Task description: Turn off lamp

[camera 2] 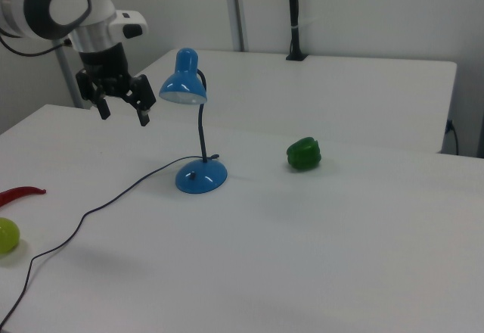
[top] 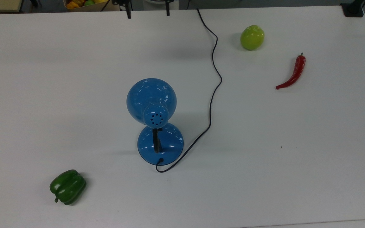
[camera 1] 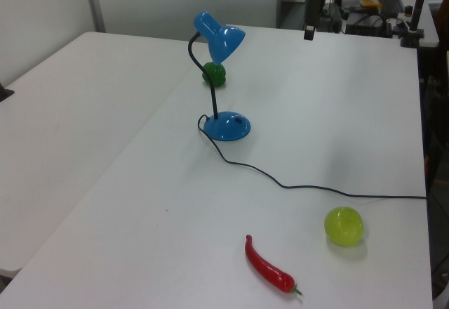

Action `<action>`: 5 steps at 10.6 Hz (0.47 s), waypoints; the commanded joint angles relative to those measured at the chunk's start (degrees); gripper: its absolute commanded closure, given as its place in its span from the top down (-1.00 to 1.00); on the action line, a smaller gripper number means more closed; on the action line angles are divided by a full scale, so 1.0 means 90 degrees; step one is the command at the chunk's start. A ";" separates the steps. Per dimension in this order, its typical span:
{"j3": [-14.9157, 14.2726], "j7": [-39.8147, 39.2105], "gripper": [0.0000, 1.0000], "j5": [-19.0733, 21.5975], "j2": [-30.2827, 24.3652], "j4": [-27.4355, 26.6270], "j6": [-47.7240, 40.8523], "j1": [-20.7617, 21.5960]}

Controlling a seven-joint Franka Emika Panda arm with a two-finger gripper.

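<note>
The blue lamp [top: 151, 100] stands mid-table, its dome shade over the round base [top: 165, 144]. Its black cord [top: 214, 63] runs to the table's far edge. In the right view the lamp [camera 2: 184, 83] rises on a black neck from its base [camera 2: 200, 176]. My gripper [camera 2: 123, 112] hangs open and empty in the air at the right view's left of the shade, apart from it. In the top view its fingertips [top: 127, 14] show at the upper edge, far from the lamp. In the left view the gripper [camera 1: 309, 32] hovers high above the table's far side.
A green bell pepper [top: 67, 186], a lime-green fruit [top: 252, 37] and a red chili [top: 293, 73] lie scattered on the white table [top: 296, 158]. A box of fruit [top: 84, 3] sits beyond the far edge. A second table [camera 1: 63, 112] adjoins at the left view's left.
</note>
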 commanded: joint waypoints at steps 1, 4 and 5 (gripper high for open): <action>-0.0296 -0.0351 1.00 -0.0017 0.0001 0.0003 0.0067 0.0252; -0.0296 -0.0293 1.00 -0.0007 -0.0009 0.0012 0.0028 0.0233; -0.0277 -0.0293 1.00 -0.0007 0.0011 0.0003 0.0038 0.0243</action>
